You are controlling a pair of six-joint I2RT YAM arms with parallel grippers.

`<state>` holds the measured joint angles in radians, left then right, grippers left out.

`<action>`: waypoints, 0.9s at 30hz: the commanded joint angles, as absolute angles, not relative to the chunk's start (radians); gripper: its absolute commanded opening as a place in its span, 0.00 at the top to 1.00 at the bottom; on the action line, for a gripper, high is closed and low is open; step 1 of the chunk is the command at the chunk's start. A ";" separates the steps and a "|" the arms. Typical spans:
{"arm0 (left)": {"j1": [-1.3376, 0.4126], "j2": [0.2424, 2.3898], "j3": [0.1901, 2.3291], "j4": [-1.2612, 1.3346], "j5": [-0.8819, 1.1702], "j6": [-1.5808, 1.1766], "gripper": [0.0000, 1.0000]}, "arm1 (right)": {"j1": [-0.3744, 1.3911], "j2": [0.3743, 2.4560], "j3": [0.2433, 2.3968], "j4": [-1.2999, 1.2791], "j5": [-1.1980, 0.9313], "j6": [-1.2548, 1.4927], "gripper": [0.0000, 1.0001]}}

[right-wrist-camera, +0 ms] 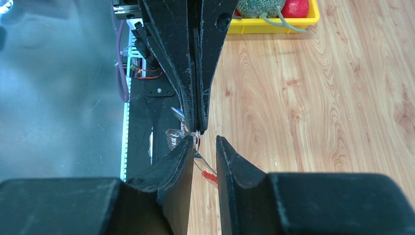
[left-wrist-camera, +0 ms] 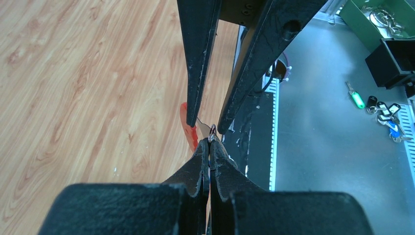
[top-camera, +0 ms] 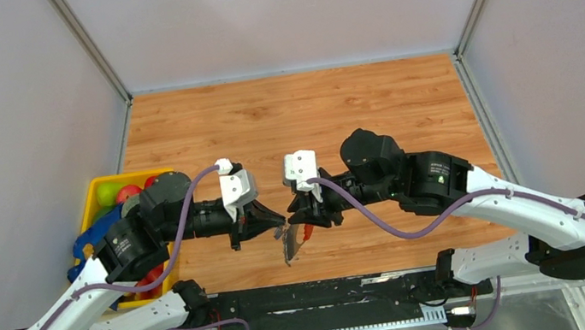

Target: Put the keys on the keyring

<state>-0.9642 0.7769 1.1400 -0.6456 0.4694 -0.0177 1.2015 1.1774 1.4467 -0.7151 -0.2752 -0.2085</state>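
Pale grey walls close in a wooden bench (top-camera: pixel 299 112), with a yellow bin (top-camera: pixel 92 197) of coloured balls at its nine o'clock edge. Both arms come in from the near corners with elbows out and forearms folded toward the middle. They meet tip to tip just inside the near edge, at about six o'clock on the bench.

The left end effector (left-wrist-camera: pixel 210 146) lies level and points toward three o'clock. It is clenched on a small metal ring (left-wrist-camera: pixel 212 130). The right end effector (right-wrist-camera: pixel 204 141) points toward nine o'clock. Its fingers stand apart with a thin wire crossing the gap, and I cannot tell whether they press on anything.

The keyring (top-camera: pixel 291 247) hangs just under the meeting fingertips, clear of the bench. In the top view its grey glittery piece has its long axis running from twelve to six o'clock, with the free end toward the near edge. Its red loop sits at that piece's two o'clock side.

Of the keys (right-wrist-camera: pixel 178 113) only a blue and silver sliver shows, against the left fingers at their nine o'clock side in the right wrist view. Which way they point is unclear.

Beyond the near edge a metal sheet (left-wrist-camera: pixel 318 122) carries spare tags (left-wrist-camera: pixel 388 115).
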 commanded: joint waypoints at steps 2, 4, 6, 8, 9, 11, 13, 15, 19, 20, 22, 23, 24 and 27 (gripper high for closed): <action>-0.963 0.760 1.163 -0.591 0.484 -0.004 1.00 | 1.200 1.186 1.483 -0.707 -0.288 -0.217 0.75; -0.963 0.760 1.163 -0.588 0.484 -0.006 1.00 | 1.200 1.189 1.483 -0.707 -0.296 -0.215 0.76; -0.963 0.760 1.162 -0.586 0.482 -0.007 1.00 | 1.200 1.192 1.482 -0.709 -0.298 -0.215 0.77; -0.963 0.758 1.161 -0.585 0.479 -0.008 1.00 | 1.200 1.193 1.480 -0.709 -0.302 -0.215 0.78; -0.963 0.758 1.161 -0.584 0.480 -0.009 1.00 | 1.200 1.193 1.482 -0.709 -0.306 -0.215 0.79; -0.963 0.758 1.160 -0.582 0.479 -0.009 1.00 | 1.200 1.196 1.483 -0.710 -0.312 -0.215 0.82; -0.963 0.757 1.160 -0.579 0.477 -0.009 1.00 | 1.200 1.201 1.485 -0.713 -0.315 -0.215 0.85; -0.963 0.758 1.160 -0.576 0.479 -0.012 1.00 | 1.200 1.202 1.488 -0.716 -0.321 -0.216 0.92; -0.962 0.758 1.158 -0.573 0.476 -0.011 1.00 | 1.199 1.202 1.489 -0.719 -0.334 -0.221 1.00; -0.962 0.759 1.159 -0.572 0.476 -0.012 1.00 | 1.200 1.200 1.490 -0.719 -0.335 -0.221 1.00; -0.962 0.758 1.160 -0.569 0.478 -0.012 1.00 | 1.200 1.192 1.491 -0.717 -0.341 -0.220 1.00; -0.962 0.755 1.158 -0.566 0.477 -0.015 1.00 | 1.200 1.186 1.493 -0.714 -0.338 -0.217 1.00; -0.963 0.752 1.157 -0.565 0.474 -0.017 1.00 | 1.200 1.180 1.494 -0.711 -0.338 -0.214 1.00; -0.962 0.731 1.147 -0.547 0.468 -0.025 0.93 | 1.200 1.159 1.488 -0.702 -0.330 -0.202 1.00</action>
<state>-0.9642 0.7658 1.1400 -0.6350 0.4683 -0.0189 1.2007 1.1950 1.4487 -0.7216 -0.3119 -0.2108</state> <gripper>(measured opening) 0.032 0.007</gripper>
